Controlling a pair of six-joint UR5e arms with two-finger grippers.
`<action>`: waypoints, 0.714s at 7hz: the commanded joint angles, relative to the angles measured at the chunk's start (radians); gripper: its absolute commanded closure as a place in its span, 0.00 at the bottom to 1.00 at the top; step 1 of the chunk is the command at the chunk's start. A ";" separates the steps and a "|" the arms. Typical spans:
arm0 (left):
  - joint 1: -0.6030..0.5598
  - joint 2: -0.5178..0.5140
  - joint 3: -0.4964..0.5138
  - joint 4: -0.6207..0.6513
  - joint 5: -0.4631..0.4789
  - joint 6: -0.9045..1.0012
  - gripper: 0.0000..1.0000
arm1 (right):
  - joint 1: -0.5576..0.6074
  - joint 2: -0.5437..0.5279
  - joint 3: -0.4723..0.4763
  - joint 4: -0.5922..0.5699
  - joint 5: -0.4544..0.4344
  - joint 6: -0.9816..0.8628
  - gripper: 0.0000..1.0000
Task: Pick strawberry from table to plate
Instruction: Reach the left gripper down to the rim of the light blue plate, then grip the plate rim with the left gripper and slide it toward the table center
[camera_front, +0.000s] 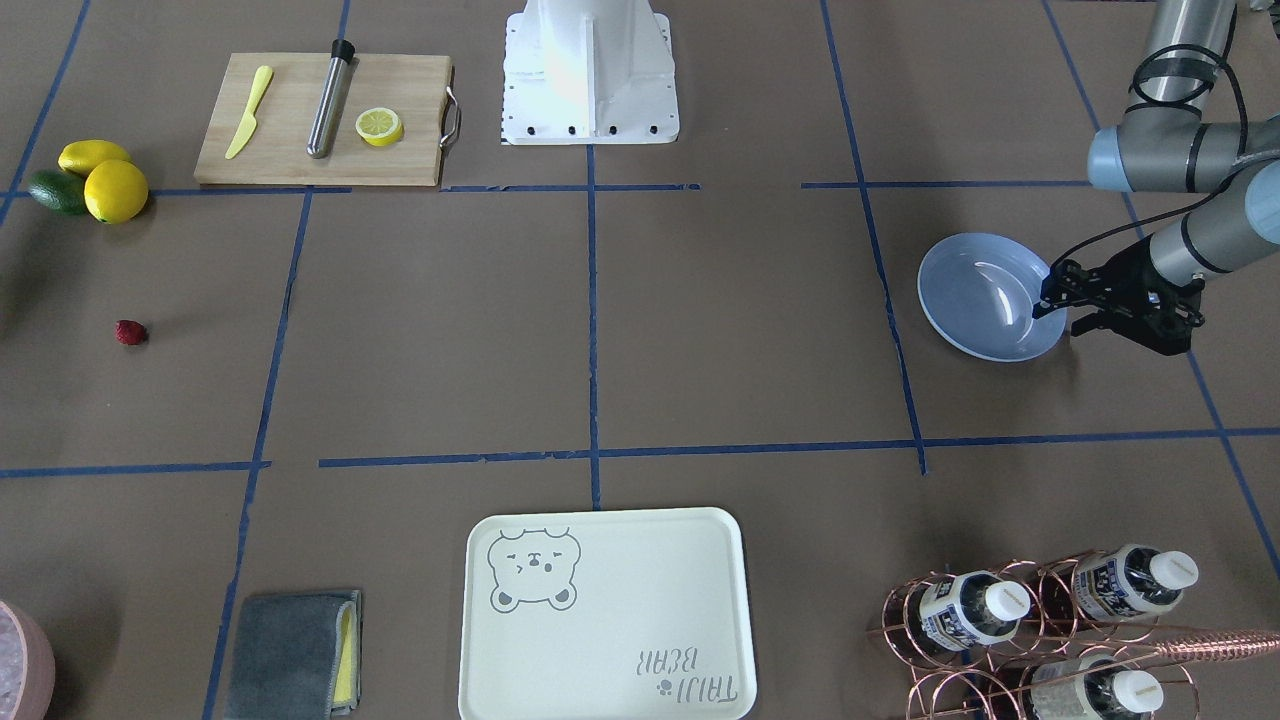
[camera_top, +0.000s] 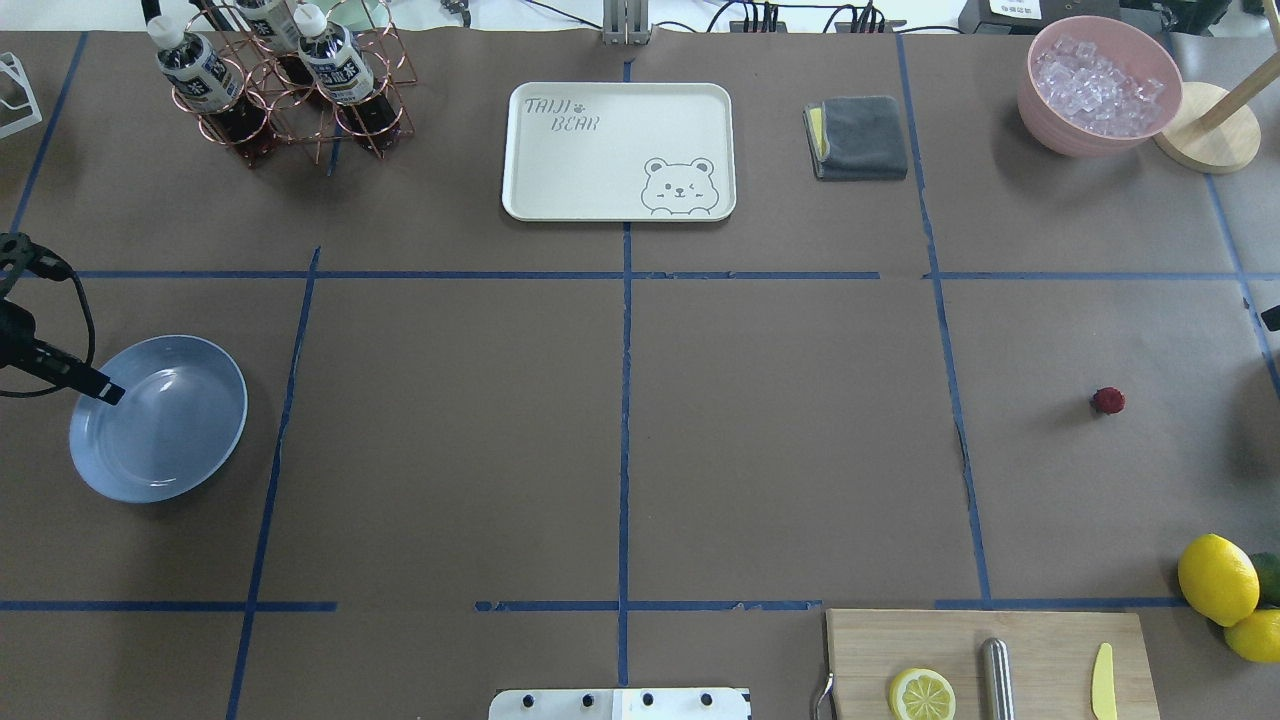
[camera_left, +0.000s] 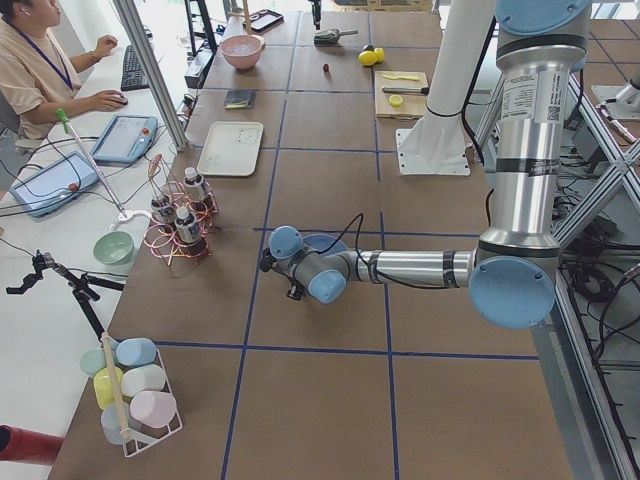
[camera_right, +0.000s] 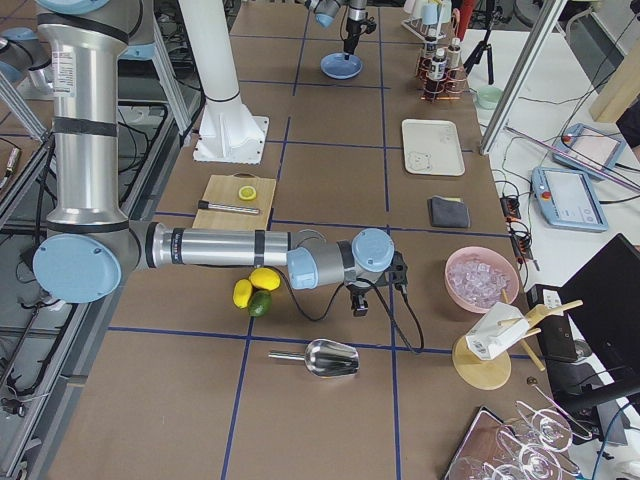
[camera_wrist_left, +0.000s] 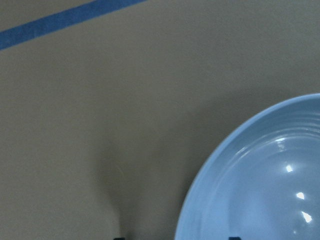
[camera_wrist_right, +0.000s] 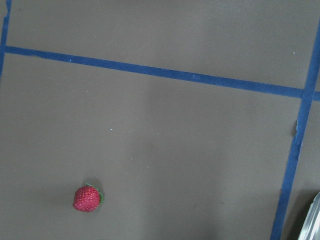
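The strawberry (camera_front: 131, 332) (camera_top: 1107, 401), small and dark red, lies alone on the brown table (camera_top: 780, 420). In the right wrist view the strawberry (camera_wrist_right: 88, 198) sits low and left, with no fingers showing. The right gripper (camera_right: 358, 300) appears in the exterior left and right views, above that end of the table, and I cannot tell its state. Across the table rests the empty light-blue plate (camera_front: 985, 295) (camera_top: 160, 420). The left gripper (camera_front: 1060, 318) is open at the plate's outer edge, jaws straddling the rim, and the plate (camera_wrist_left: 260, 190) fills the lower right of its wrist view.
A cutting board (camera_front: 322, 120) holds a lemon half, a yellow knife and a metal rod. Lemons (camera_front: 115, 190) and an avocado sit near the strawberry. Also here are a bear tray (camera_front: 605, 612), a bottle rack (camera_front: 1040, 620), a grey cloth (camera_front: 290, 655), an ice bowl (camera_top: 1100, 85) and a scoop (camera_right: 320, 357).
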 joint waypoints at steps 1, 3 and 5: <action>0.002 0.000 -0.002 0.000 0.000 0.000 1.00 | 0.000 0.000 0.000 0.000 0.001 0.001 0.00; 0.002 -0.002 -0.082 -0.002 -0.008 -0.190 1.00 | 0.000 0.000 0.002 0.000 0.001 0.001 0.00; 0.002 -0.032 -0.189 -0.002 -0.013 -0.363 1.00 | 0.000 0.000 0.006 0.000 0.001 0.002 0.00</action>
